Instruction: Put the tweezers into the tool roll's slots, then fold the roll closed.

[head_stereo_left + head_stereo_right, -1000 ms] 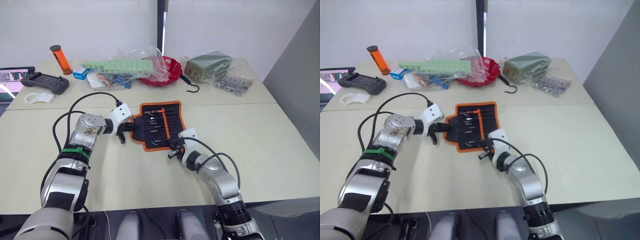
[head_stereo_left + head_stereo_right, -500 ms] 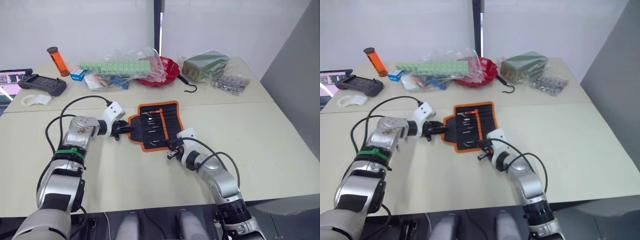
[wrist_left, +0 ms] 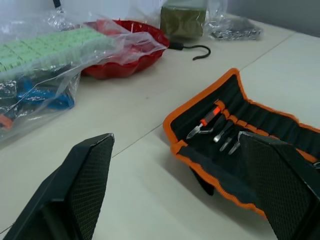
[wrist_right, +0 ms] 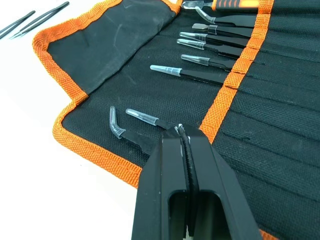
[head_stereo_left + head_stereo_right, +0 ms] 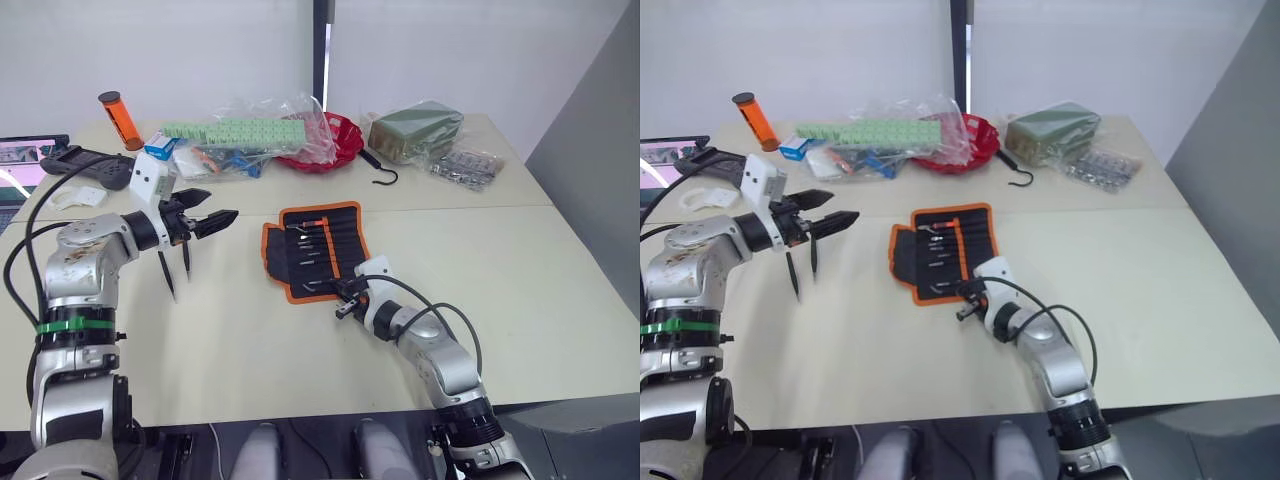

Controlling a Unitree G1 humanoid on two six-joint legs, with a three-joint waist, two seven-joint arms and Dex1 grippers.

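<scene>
Clutter lines the far edge of your table (image 5: 560, 290): an orange tube (image 5: 120, 118) at far left, a dark controller (image 5: 95, 168) beside it, a plastic bag of green blocks (image 5: 245, 135), a red bowl (image 5: 335, 140), a black hook (image 5: 385, 178) and a dark green packet (image 5: 415, 128) further right. The near half is mostly bare cream surface.

On your left, the left gripper (image 5: 205, 220) hovers above the table with its two black fingers (image 3: 85, 185) spread wide apart, gripping nothing. Just below it, two loose tweezers (image 5: 175, 268) lie side by side on the tabletop, well apart from the tool roll (image 5: 312, 250). A broad strip of open table separates them from the roll's orange-edged left border.

At centre, the tool roll lies flat and unfolded, its left flap (image 4: 100, 55) spread out beside the slots (image 4: 260, 90). An orange strip (image 4: 235, 80) runs across the pockets, and several tweezers sit tucked under it with their capped tips pointing toward the flap. An orange-handled tool (image 3: 210, 116) sits in the far pocket.

The right gripper (image 4: 181, 131) rests at the roll's near edge, fingers pressed together on the end of one tweezer near the orange strip; a bent-tip pair (image 4: 120, 129) lies just beside it. To the right of this arm you have wide, open table up to the edge.
</scene>
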